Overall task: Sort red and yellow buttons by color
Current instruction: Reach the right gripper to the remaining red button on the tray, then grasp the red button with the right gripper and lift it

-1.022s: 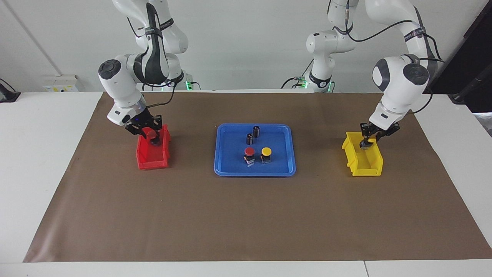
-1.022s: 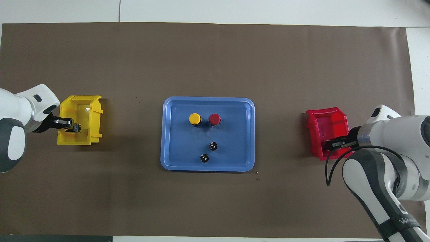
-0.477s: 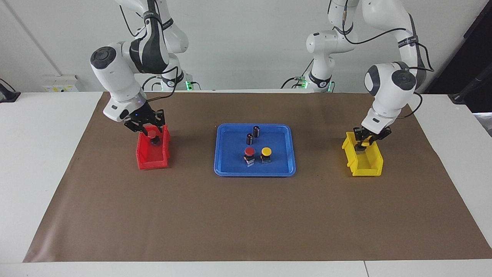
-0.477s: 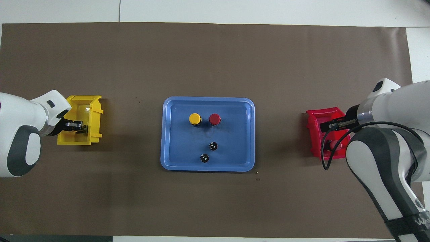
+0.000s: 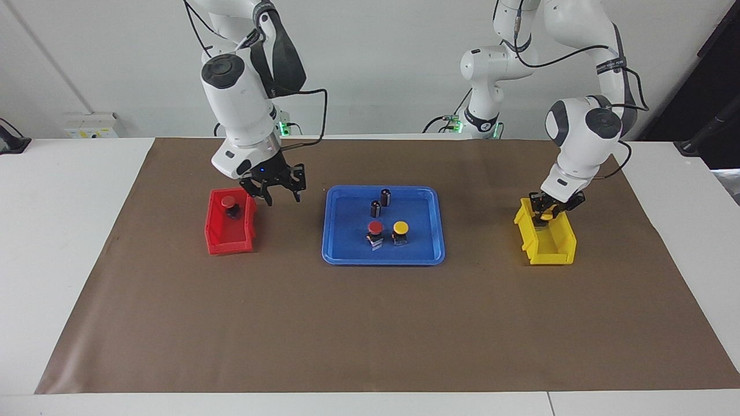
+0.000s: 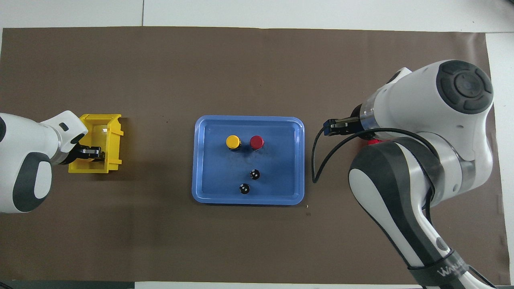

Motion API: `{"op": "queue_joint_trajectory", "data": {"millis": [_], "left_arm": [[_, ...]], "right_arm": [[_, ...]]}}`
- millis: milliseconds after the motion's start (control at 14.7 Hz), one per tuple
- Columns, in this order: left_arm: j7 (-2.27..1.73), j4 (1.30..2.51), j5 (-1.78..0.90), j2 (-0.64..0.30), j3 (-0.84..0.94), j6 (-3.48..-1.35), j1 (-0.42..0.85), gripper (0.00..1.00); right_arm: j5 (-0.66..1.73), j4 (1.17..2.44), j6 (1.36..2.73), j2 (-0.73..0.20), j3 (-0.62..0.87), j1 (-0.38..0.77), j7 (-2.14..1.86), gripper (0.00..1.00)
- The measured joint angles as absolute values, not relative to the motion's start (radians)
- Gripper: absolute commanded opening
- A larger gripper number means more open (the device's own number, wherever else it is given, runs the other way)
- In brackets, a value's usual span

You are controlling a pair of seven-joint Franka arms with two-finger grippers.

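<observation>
Since a second ago the right hand [image 5: 279,195] has let go of a red button [image 5: 230,204], lifted out of the red bin [image 5: 229,241], and swung toward the middle of the worktop [image 5: 69,231]; it now hangs with its fingers spread and empty over the brown mat [image 5: 370,323], between the red bin and the blue tray [image 5: 341,231]. That red button stands in the red bin, toward the right arm's end of the worktop. The left hand [image 5: 546,212] has sunk a little but stays over the yellow bin [image 5: 555,251] at the left arm's end. Whether it still clasps a yellow button, I cannot tell; nor can I make out a button lying in that bin.

On the tray in the middle of the worktop, one red button [image 5: 375,228] and one yellow button [image 5: 400,228] stand side by side, near the tray's edge farther from the robots. Two dark cylinders [image 5: 380,201] stand nearer the robots on the same tray.

By my judgement the sort is about half done: the right arm seems free to fetch the tray's red button, and the yellow one waits for the left arm.
</observation>
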State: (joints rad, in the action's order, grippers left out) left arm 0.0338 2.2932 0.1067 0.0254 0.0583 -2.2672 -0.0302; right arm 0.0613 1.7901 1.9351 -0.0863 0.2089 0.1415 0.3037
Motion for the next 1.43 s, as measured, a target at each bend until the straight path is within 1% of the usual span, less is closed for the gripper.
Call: {"op": "queue_joint_trajectory", "data": {"millis": [136, 204, 409, 545, 613, 681, 749, 817, 1090, 1226, 1430], "left_arm": [[0.033, 2.293, 0.107, 0.025, 0.058, -2.268, -0.03, 0.55], [0.033, 2.291, 0.107, 0.025, 0.058, -2.268, -0.03, 0.56], [0.033, 2.277, 0.107, 0.026, 0.058, -2.256, -0.03, 0.56], [0.033, 2.24, 0.107, 0.031, 0.058, -2.193, -0.03, 0.56], [0.033, 2.212, 0.107, 0.038, 0.058, -2.143, -0.03, 0.61], [0.035, 2.173, 0.107, 0.049, 0.058, -2.074, -0.031, 0.79], [0.043, 2.128, 0.107, 0.063, 0.057, -2.0, -0.031, 0.95], [0.063, 2.075, 0.107, 0.079, 0.055, -1.918, -0.032, 1.0], [0.137, 1.872, 0.107, 0.124, 0.047, -1.64, -0.034, 1.0], [0.145, 1.814, 0.107, 0.128, 0.049, -1.567, -0.032, 1.0], [0.146, 1.777, 0.097, 0.128, 0.059, -1.534, -0.031, 1.0]], "right_arm": [[0.022, 1.686, 1.92, -0.16, 0.209, 0.215, 0.434, 0.67], [0.012, 1.656, 1.921, -0.189, 0.209, 0.244, 0.477, 0.67], [0.008, 1.624, 1.958, -0.243, 0.209, 0.311, 0.565, 0.68], [-0.012, 1.624, 1.999, -0.273, 0.209, 0.35, 0.612, 0.69], [-0.031, 1.624, 2.012, -0.29, 0.209, 0.371, 0.635, 0.69], [-0.045, 1.626, 2.021, -0.308, 0.209, 0.392, 0.653, 0.69], [-0.054, 1.629, 2.031, -0.324, 0.209, 0.407, 0.664, 0.69], [-0.06, 1.633, 2.049, -0.337, 0.209, 0.418, 0.67, 0.69], [-0.109, 1.643, 2.104, -0.377, 0.208, 0.428, 0.671, 0.69], [-0.135, 1.648, 2.118, -0.4, 0.208, 0.428, 0.671, 0.69], [-0.149, 1.654, 2.139, -0.417, 0.208, 0.431, 0.671, 0.69]]}}
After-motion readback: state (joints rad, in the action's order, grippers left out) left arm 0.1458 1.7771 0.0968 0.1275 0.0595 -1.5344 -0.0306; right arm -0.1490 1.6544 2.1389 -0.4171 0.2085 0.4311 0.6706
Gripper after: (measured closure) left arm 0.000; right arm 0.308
